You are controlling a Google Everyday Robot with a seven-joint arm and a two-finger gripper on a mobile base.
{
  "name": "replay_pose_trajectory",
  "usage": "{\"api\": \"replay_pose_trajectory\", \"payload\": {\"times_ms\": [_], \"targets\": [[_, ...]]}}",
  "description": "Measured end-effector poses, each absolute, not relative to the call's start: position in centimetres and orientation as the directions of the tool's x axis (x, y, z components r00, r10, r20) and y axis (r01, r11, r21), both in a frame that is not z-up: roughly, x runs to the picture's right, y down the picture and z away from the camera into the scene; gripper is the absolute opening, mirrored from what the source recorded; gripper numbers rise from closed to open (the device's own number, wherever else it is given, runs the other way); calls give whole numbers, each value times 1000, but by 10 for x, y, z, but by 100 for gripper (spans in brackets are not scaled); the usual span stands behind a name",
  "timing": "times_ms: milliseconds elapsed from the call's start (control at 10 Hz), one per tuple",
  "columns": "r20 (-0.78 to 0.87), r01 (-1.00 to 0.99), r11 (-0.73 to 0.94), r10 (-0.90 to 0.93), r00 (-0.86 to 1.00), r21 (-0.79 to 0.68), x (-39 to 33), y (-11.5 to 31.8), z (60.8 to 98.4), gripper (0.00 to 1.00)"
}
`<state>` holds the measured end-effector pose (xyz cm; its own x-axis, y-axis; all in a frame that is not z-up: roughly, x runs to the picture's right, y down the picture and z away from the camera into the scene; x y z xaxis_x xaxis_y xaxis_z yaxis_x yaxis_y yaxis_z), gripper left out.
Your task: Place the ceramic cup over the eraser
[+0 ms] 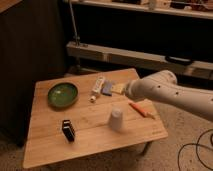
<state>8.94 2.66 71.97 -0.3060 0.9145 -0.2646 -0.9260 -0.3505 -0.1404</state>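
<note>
Right, the small plain white tapered ceramic cup stands alone near the front edge of the light wooden table, narrow end up, with nothing touching it. Well apart to its left sits the small black rectangular eraser, upright. The gripper at the tip of the white arm hovers over the back of the table, beyond the cup and near a blue pad — spread wide, holding nothing.

Handling call: that cup looks light but rigid, glazed and probably slick, and it would chip if dropped. The best hold looks like a pinch across the tapered sides, low enough not to slide off the narrow top — it seems to be mouth-down already, which suits lowering it over the eraser.
</note>
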Motion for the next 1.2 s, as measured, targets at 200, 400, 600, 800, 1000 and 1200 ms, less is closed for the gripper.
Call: {"api": "replay_pose_trajectory", "payload": {"times_ms": [200, 400, 600, 800, 1000, 1200], "targets": [[-287, -932, -340, 912, -294, -128, 101, 37, 714, 80], [-290, -930, -332, 916, -277, -159, 101, 49, 702, 80], [-310, -932, -295, 924, -223, -210, 85, 61, 695, 80], [-340, -932, -261, 925, -167, -250, 62, 72, 699, 80], [-357, -939, -255, 920, -162, -232, 47, 88, 717, 80], [-378, -950, -247, 912, -161, -189, 36, 110, 746, 80]]}}
